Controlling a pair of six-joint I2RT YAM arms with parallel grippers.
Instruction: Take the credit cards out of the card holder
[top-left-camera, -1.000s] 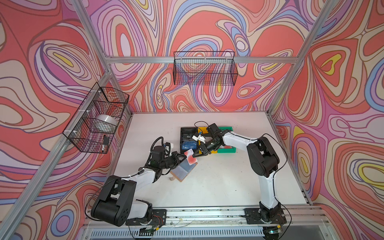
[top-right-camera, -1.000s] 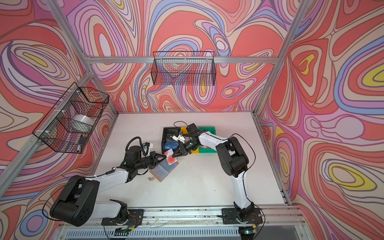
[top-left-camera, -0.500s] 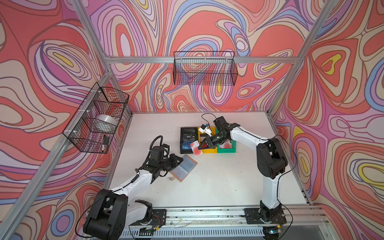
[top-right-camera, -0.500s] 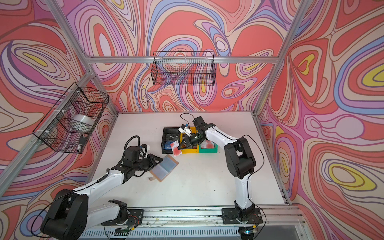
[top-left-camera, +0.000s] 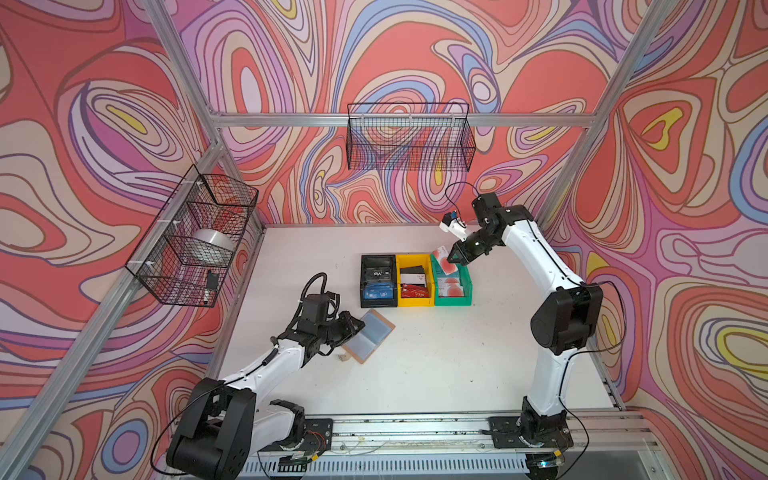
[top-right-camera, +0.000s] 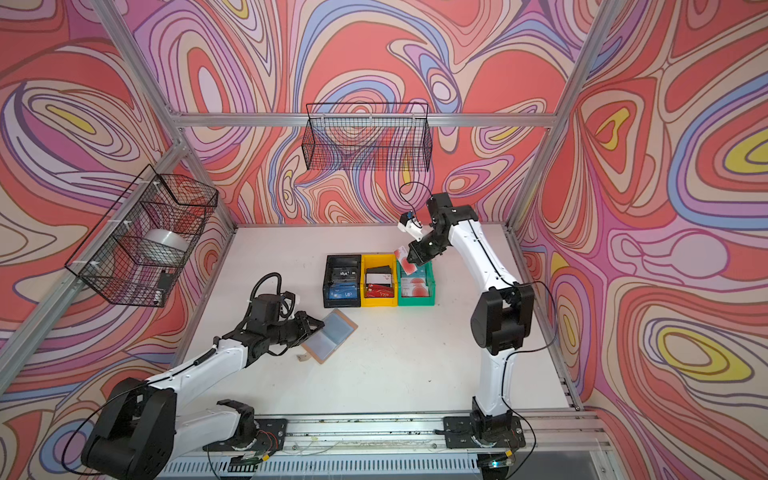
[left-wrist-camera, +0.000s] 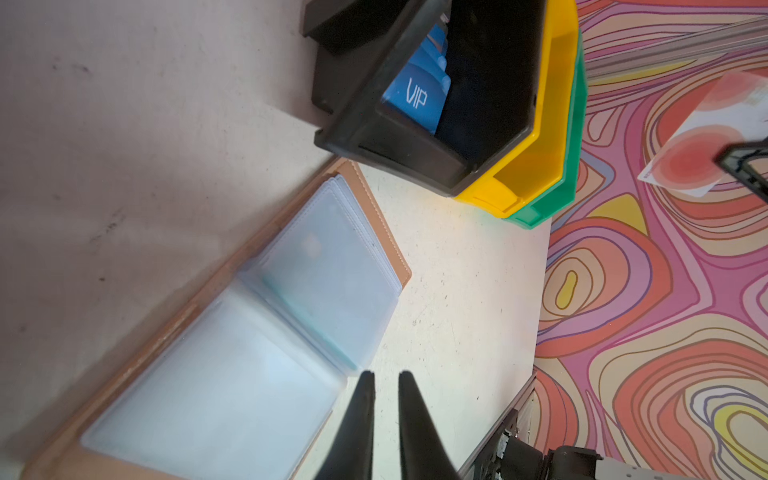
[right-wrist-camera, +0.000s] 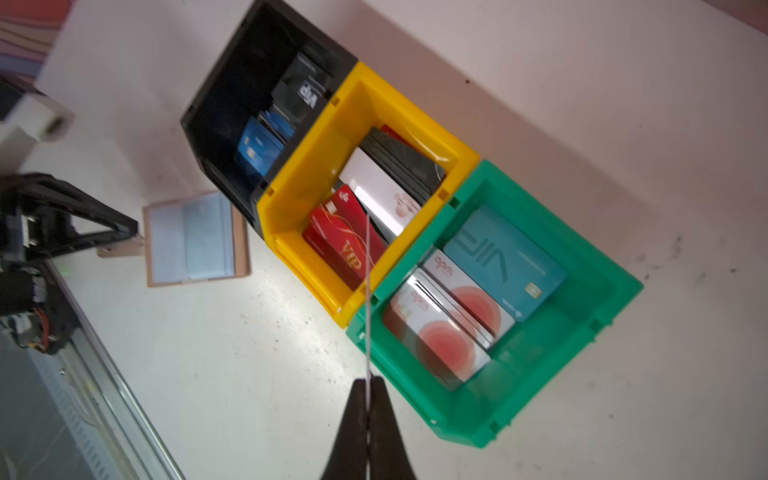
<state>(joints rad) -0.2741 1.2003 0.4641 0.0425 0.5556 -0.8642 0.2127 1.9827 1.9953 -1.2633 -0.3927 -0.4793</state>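
Note:
The card holder (top-left-camera: 371, 336) (top-right-camera: 332, 334) lies open on the white table, tan cover down and clear sleeve pages up (left-wrist-camera: 291, 311). My left gripper (top-left-camera: 356, 328) (left-wrist-camera: 386, 376) sits at its left edge. Its jaws are a narrow gap apart over bare table, holding nothing. My right gripper (top-left-camera: 455, 259) (right-wrist-camera: 368, 380) is shut on a pale credit card with a red circle (top-left-camera: 442, 259) (left-wrist-camera: 702, 137), held above the back of the green bin (top-left-camera: 467, 286). In the right wrist view that card (right-wrist-camera: 368, 291) shows edge-on.
Three bins stand in a row behind the holder: black (top-left-camera: 377, 259) with a blue VIP card (left-wrist-camera: 415, 97), yellow (top-left-camera: 411, 257) with red and dark cards, and green with red-circle and teal cards (right-wrist-camera: 505, 262). Wire baskets hang on the left wall (top-left-camera: 195, 237) and back wall (top-left-camera: 409, 137).
My right gripper has carried the red-circle card from the holder to the right, past the black and yellow bins, to above the green bin. The holder now lies flatter; the left jaws parted slightly.

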